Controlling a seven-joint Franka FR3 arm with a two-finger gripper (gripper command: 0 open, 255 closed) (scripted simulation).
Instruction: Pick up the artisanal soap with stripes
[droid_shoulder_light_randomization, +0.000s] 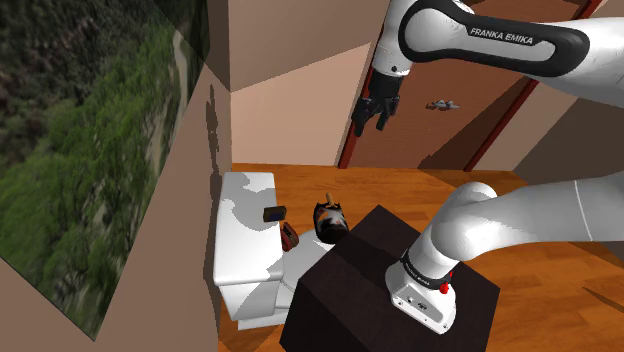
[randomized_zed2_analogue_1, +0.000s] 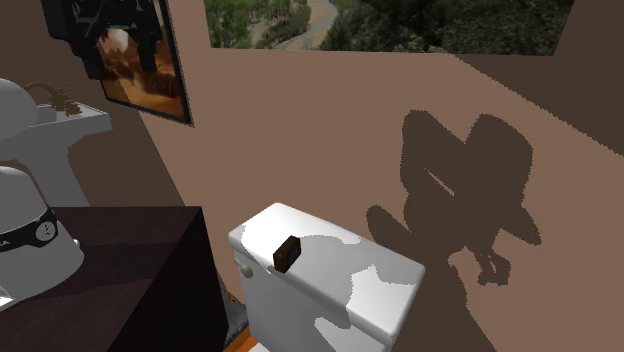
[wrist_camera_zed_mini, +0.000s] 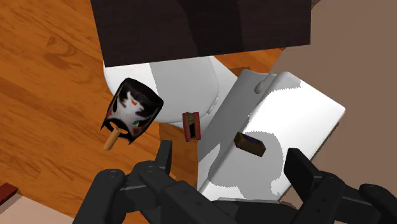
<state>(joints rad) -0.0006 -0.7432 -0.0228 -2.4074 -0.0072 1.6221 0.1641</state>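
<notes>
**Overhead, the hand hangs spread above the toilet**

In the shoulder view the white arm holds its all-black two-finger hand (droid_shoulder_light_randomization: 369, 127) high in the air, well apart from everything below. Its fingers stand open and clasp nothing. The wrist view shows the same hand (wrist_camera_zed_mini: 230, 151) with a wide gap between its fingers, looking down on a white toilet (wrist_camera_zed_mini: 299, 105).

The small block of soap with red and dark stripes (wrist_camera_zed_mini: 191, 125) stands on edge where the toilet's bowl meets the tank. It seems to rest on the seat just beside the tank, though the exact contact is hard to make out. In the shoulder view this striped block (droid_shoulder_light_randomization: 290, 236) lies between the tank and the dark box stand (droid_shoulder_light_randomization: 340, 300).

A plain dark brown rectangular bar (wrist_camera_zed_mini: 249, 143) stands on its edge on the tank's white lid, near the striped block but apart from it. A black cup-shaped vessel painted with white, red and green marks (wrist_camera_zed_mini: 133, 109) sits on the bowl's far side from the tank, with a short brown stub sticking out of it over the orange wooden floor (wrist_camera_zed_mini: 51, 76).
</notes>
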